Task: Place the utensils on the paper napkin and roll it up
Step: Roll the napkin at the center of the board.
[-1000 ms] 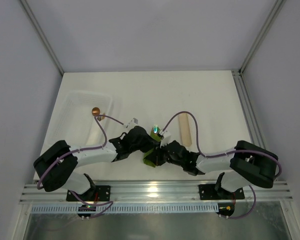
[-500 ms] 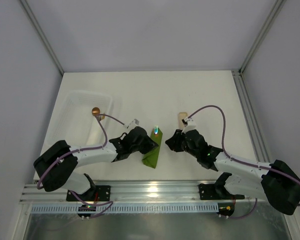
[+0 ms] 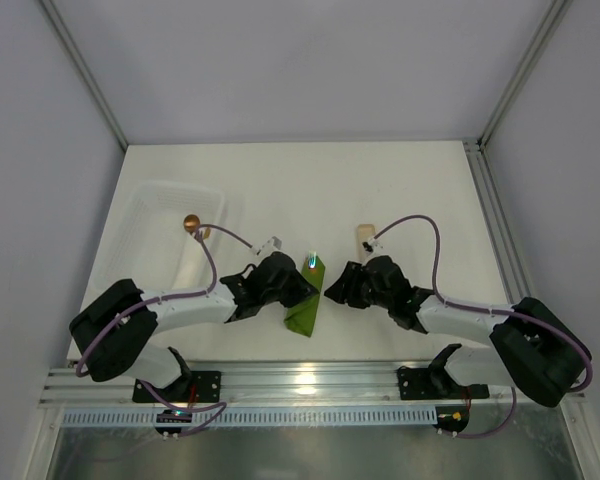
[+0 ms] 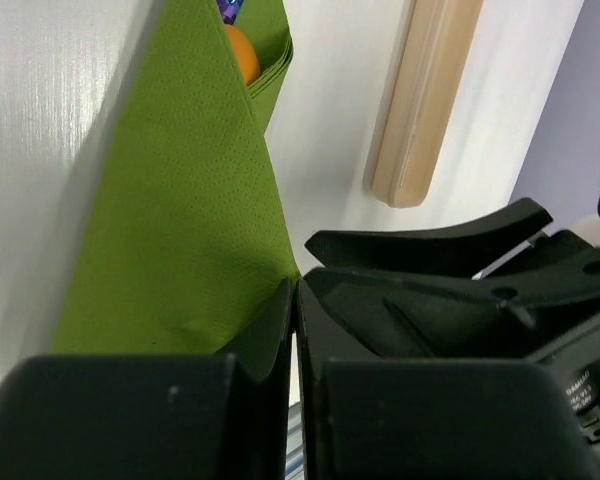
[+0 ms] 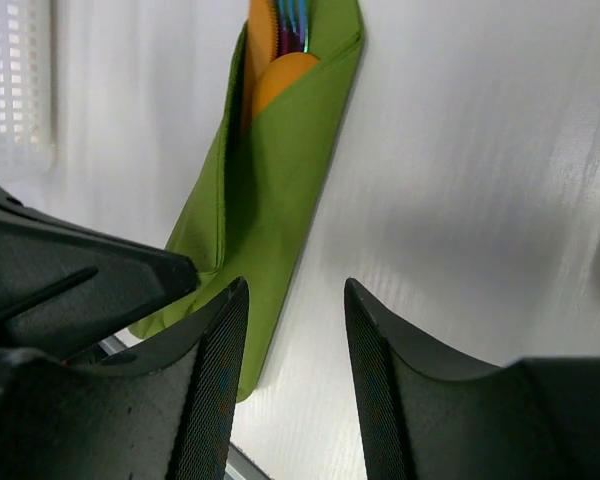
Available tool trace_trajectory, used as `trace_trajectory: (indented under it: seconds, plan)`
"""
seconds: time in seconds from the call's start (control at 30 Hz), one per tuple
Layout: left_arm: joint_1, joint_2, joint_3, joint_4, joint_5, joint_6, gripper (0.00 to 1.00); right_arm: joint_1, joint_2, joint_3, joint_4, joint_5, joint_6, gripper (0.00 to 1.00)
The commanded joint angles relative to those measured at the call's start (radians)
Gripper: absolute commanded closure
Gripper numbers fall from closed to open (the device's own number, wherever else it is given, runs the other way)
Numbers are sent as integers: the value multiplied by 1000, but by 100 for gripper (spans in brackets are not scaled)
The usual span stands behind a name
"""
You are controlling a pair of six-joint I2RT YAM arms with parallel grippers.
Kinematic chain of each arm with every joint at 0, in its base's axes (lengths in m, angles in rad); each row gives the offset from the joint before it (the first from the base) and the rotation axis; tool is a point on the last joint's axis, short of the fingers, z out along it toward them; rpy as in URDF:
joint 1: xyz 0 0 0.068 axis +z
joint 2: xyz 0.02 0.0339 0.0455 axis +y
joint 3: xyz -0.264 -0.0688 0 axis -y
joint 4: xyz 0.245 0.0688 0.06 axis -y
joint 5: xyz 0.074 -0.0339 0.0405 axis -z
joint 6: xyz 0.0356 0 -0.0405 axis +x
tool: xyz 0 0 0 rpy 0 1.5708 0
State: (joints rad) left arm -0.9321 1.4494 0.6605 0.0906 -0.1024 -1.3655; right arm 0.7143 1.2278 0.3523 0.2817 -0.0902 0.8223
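The olive-green paper napkin [image 3: 306, 302] lies folded into a long narrow wedge in the middle of the table. Two utensils stick out of its far end: an orange one [image 5: 280, 75] and an iridescent metal one [image 5: 292, 20]. My left gripper [image 3: 302, 291] is shut, its tips [image 4: 296, 285] touching the napkin [image 4: 180, 230] at its side edge. Whether paper is pinched between them does not show. My right gripper [image 3: 332, 288] stands open just right of the napkin [image 5: 270, 180], over bare table, with nothing between its fingers [image 5: 215, 380].
A pale wooden stick [image 3: 365, 238] lies right of the napkin, partly under my right arm, and shows in the left wrist view [image 4: 425, 100]. A white plastic basket with holes stands at the left, with a copper-coloured spoon and another utensil in its right part.
My right gripper has let go of the napkin, drawn off to the right and opened. The left gripper and the folded napkin have stayed in place.
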Motion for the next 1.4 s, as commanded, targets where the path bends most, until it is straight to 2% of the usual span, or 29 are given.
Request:
trace_trajectory:
  seconds: [0.0, 0.17, 0.33, 0.47, 0.87, 1.37]
  plan:
    - [-4, -6, 24, -22, 12, 40, 100, -29, 36, 53, 5, -54, 92, 52]
    - [-5, -4, 21, -26, 17, 78, 100, -36, 36, 80, -51, -45, 164, 52]
    - [-13, -17, 30, -69, -8, 141, 100, -39, 45, 174, -147, -48, 158, 49]
    - [-19, -27, 40, -88, -26, 189, 100, -41, 114, 273, -248, -91, 135, 47]
    - [-45, -41, 74, -112, -56, 258, 100, -41, 179, 307, -276, -120, 133, 48]
    - [-57, -35, 83, -97, -69, 284, 100, -41, 271, 318, -176, -230, 170, 53]
